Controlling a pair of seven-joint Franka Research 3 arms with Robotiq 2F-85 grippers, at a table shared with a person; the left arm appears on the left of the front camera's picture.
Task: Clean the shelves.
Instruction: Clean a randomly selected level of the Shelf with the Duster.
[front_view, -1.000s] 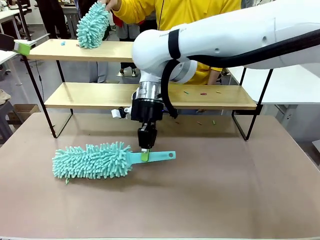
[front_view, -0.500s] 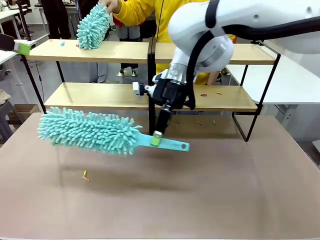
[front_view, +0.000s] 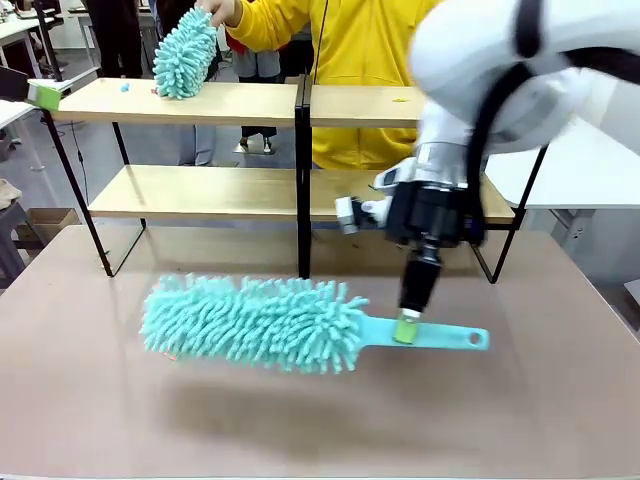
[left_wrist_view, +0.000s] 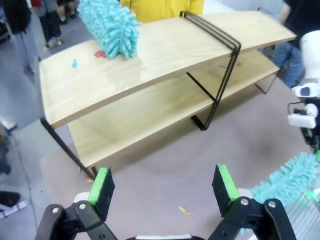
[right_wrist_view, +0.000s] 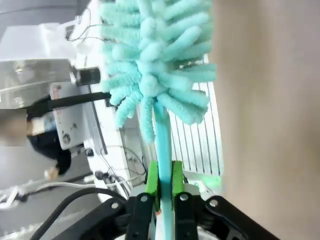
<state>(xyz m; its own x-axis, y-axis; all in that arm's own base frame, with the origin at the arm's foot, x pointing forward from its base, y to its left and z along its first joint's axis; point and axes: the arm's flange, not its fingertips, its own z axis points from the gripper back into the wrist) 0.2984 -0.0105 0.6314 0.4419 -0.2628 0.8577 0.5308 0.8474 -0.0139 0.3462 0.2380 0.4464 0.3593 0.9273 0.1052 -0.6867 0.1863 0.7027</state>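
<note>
Right end effector (front_view: 408, 328) clamped tight on the handle of the duster (front_view: 260, 322). The fluffy head sticks out toward 9 o'clock and looks lifted well clear of the tabletop (front_view: 520, 420). Shelves (front_view: 200, 190), 2 boards, stand at 12 o'clock of it along the far side. Left end effector (left_wrist_view: 162, 185) gapes wide, empty, near the shelves' left end. Person's hand (front_view: 215, 10) presses a second duster (front_view: 185, 50) on the upper board at 11 o'clock. Step looks like bringing the duster to a board. Best approach: lift level with the lower board, head flat, clear the central post (front_view: 303, 180), stay off the person's side, and go slowly, since the long head may twist in the grip.
</note>
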